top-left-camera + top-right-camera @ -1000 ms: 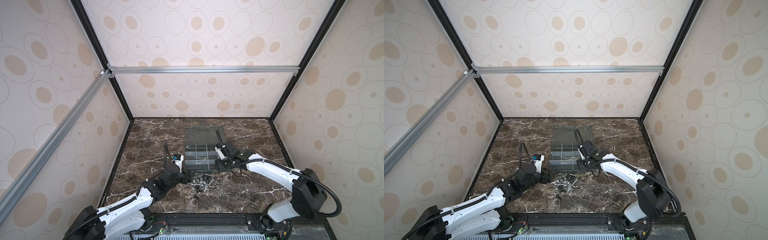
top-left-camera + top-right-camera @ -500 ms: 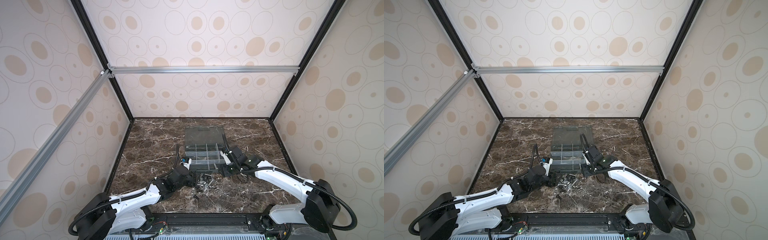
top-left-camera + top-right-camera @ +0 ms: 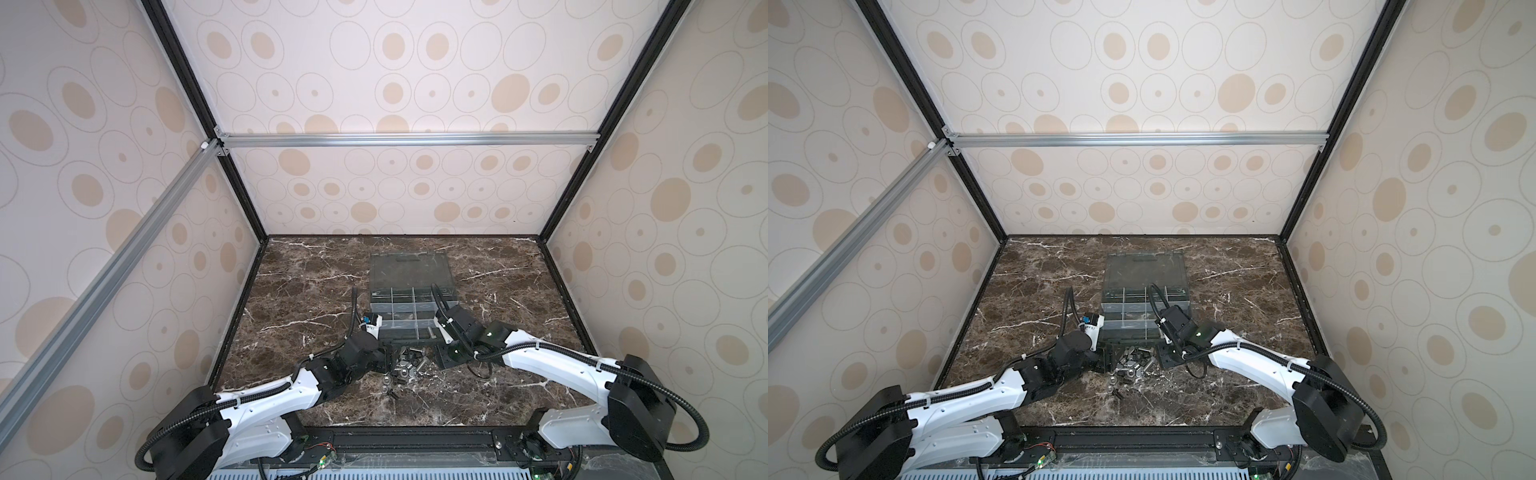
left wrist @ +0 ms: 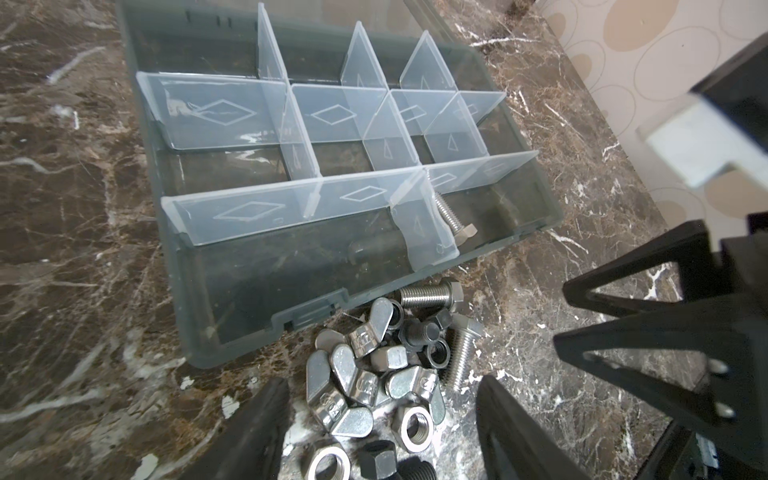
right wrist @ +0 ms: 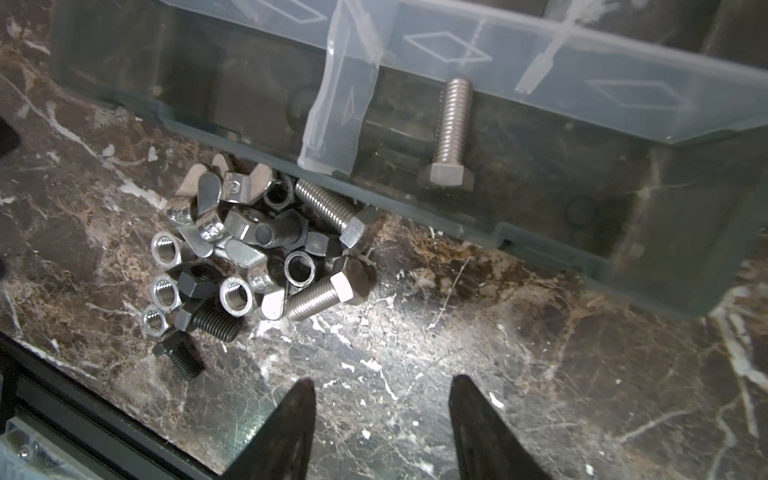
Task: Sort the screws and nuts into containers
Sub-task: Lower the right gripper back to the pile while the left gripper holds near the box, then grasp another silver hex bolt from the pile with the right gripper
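The left claw (image 4: 382, 436) holds its black jaws wide apart and grips nothing. A heap of short silver and black metal screws (image 4: 459, 357), silver and dark hex nuts (image 4: 415, 428) and silver wing nuts (image 4: 345, 374) lies on the brown marble tabletop (image 4: 83, 291), between and just ahead of its fingertips. Whether either finger touches the heap is hard to tell. Beyond the heap sits the dark grey plastic organizer box (image 4: 232, 299), its compartments split by translucent dividers. One silver hex-head screw (image 4: 449, 212) lies in a near corner compartment. The right claw (image 5: 384, 432) is partly open and empty over bare marble, with the heap ahead beyond one finger.
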Tool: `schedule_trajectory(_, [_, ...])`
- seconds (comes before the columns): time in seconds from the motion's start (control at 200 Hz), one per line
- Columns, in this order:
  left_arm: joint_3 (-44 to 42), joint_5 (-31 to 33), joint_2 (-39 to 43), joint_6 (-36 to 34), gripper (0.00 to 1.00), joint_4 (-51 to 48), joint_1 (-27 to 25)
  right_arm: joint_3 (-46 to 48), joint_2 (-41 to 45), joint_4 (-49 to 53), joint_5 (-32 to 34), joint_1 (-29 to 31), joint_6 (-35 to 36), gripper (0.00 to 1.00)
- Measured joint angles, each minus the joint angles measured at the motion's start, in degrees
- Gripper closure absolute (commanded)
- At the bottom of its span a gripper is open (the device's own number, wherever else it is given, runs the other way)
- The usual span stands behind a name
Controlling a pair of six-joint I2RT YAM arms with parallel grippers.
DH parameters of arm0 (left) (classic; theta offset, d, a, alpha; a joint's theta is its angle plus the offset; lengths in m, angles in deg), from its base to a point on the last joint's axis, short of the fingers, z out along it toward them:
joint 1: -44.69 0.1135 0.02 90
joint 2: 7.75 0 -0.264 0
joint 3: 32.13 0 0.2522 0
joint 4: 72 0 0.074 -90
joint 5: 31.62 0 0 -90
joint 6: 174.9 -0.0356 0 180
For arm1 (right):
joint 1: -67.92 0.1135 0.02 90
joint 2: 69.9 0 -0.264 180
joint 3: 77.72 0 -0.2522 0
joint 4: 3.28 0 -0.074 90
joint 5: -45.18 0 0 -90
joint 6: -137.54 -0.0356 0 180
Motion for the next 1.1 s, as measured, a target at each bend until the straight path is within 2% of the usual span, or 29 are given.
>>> schedule_trajectory(0.61, [-1.03,1.90,1.27,0.87,0.26,0.02,-0.02,-2.49,-9.97,-1.77,2.91,5.09,-3.54,0.41])
schedule_trajectory(1.095, [-1.79,2.03,1.27,1.29,0.26,0.09,-0.02,-6.45,-16.31,-2.62,5.53,5.86,-5.33,0.37])
